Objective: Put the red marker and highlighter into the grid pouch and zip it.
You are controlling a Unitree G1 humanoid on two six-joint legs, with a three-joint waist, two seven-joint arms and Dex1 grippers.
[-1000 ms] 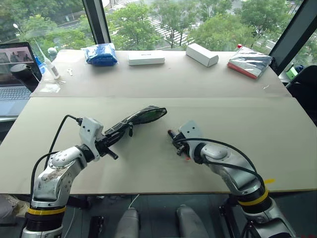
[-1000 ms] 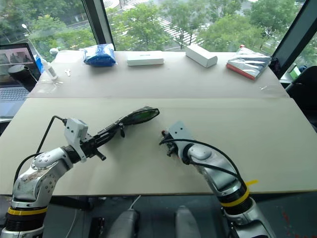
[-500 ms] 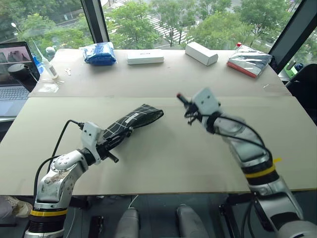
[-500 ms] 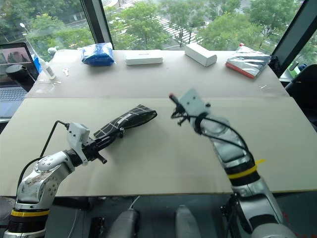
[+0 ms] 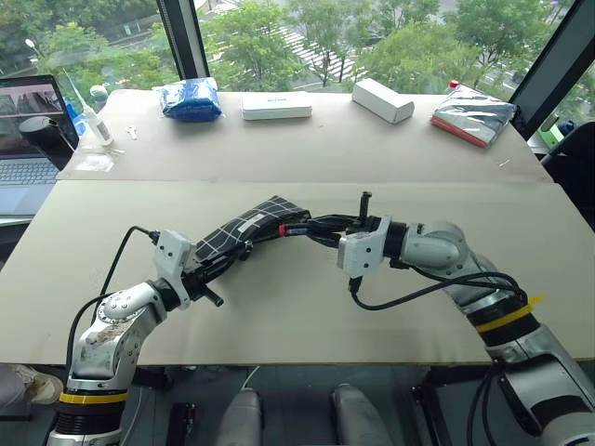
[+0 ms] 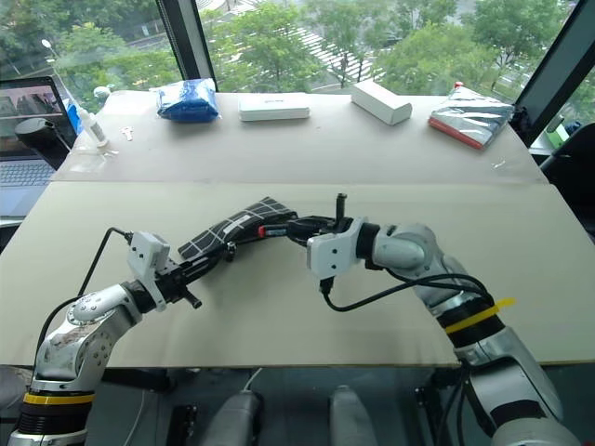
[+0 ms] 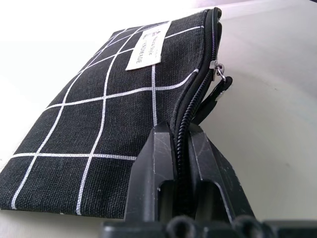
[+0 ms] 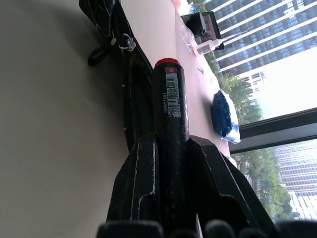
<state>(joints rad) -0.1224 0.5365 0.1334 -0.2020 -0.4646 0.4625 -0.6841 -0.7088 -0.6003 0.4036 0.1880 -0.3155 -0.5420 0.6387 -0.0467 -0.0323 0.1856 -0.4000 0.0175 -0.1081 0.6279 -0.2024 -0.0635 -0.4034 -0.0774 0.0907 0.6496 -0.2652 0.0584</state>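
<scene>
The grid pouch (image 5: 257,223), black with white lines and a small white label, lies slanted on the table. My left gripper (image 5: 221,262) is shut on the near end of its zipper edge (image 7: 184,119). The slider and pull cord (image 7: 218,79) hang about midway along that edge. The mouth gapes at the far end. My right gripper (image 5: 321,226), held level well above the table, is shut on the red marker (image 8: 171,106). The marker's red end (image 5: 285,229) points at the pouch's far end, close beside the fabric. The highlighter is out of view.
Along the table's far side are a blue bag (image 5: 191,100), a flat white box (image 5: 275,105), a second white box (image 5: 382,99) and a red-edged silver packet (image 5: 474,116). A laptop (image 5: 28,139) and a small bottle (image 5: 93,121) stand at the far left.
My right gripper has lifted the marker off the table, rolled over and swung left, bringing the red end up to the pouch. The pouch has tipped from edge-up to lying flatter.
</scene>
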